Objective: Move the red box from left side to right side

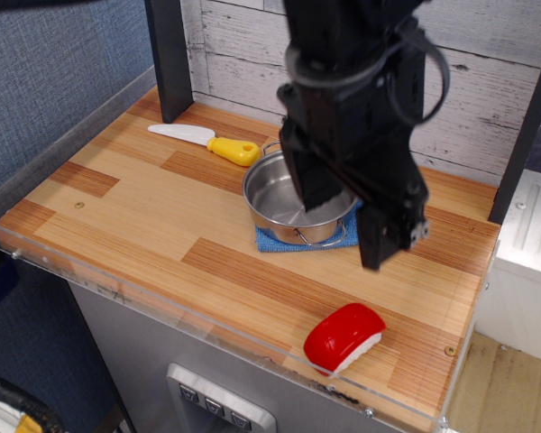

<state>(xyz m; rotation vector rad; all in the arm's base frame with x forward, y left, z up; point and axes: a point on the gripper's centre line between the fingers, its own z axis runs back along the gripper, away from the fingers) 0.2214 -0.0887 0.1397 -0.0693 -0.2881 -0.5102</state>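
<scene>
The red box (343, 337) lies at the desk's (126, 203) near edge, its long axis slanting up to the right. The pincer (350, 227) hangs above the pot, jaws wide, empty.

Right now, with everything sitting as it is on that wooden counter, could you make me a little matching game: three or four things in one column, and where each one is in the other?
Things:
1. glossy red-topped toy block with white base
2. shiny steel pot
3. white toy knife with yellow handle
4. black end effector

Places:
A. on the blue cloth
B. front edge of the counter, near the right corner
C. above the pot and cloth, fingers apart
D. back left, near the dark post

Pairs: 1-B, 2-A, 3-D, 4-C
</scene>
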